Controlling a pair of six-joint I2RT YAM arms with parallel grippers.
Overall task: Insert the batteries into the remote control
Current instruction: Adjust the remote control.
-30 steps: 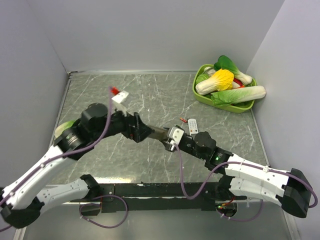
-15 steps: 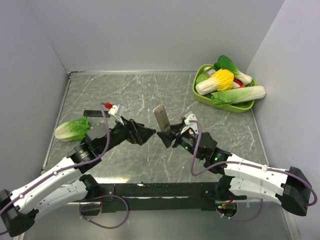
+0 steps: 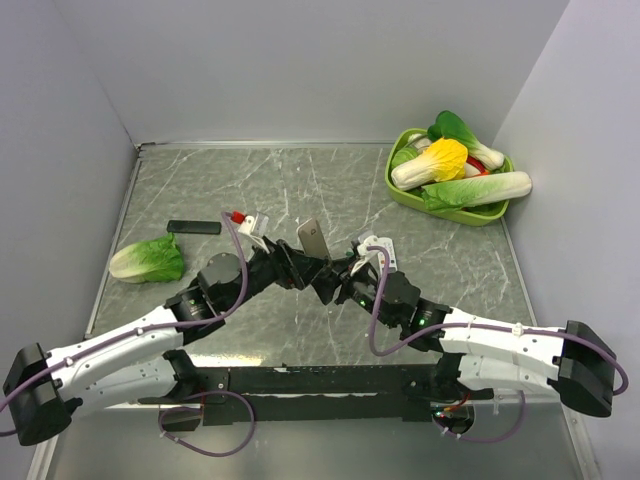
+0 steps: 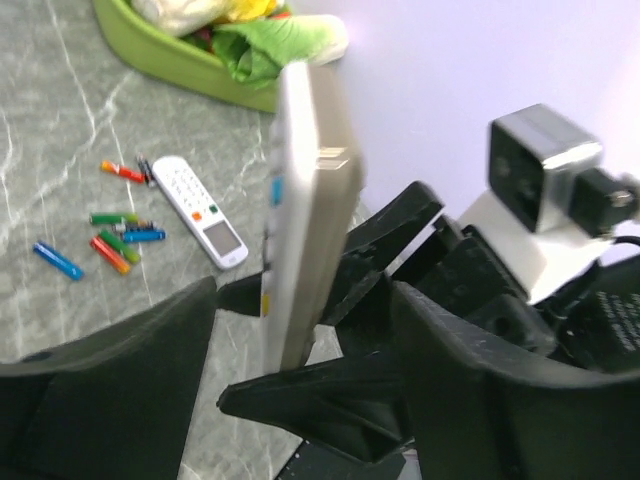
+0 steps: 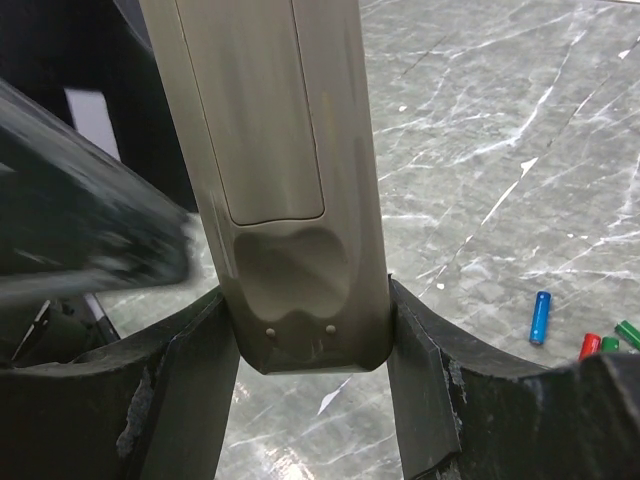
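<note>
Landmark: green tray of toy vegetables at the far right of the table.
Remote control: held on end above the table, left of the tray and nearer the arm bases, between the two wrists.
Right gripper: jaws closed on the remote control's lower end, one finger pressed to each long edge.
Left gripper: jaws spread wide. The remote control stands in the gap, with space on both sides.
Right wrist view only: the grey-beige back, with a panel seam and a thumb dent.
Left wrist view only: the remote control edge-on, white face to one side and beige back to the other.
Batteries: loose on the table out from the tray's side, beside a wider white remote. Wraps are green, red, orange and blue.
Top view: the right arm hides the batteries. The right wrist view catches a few at its edge.
</note>
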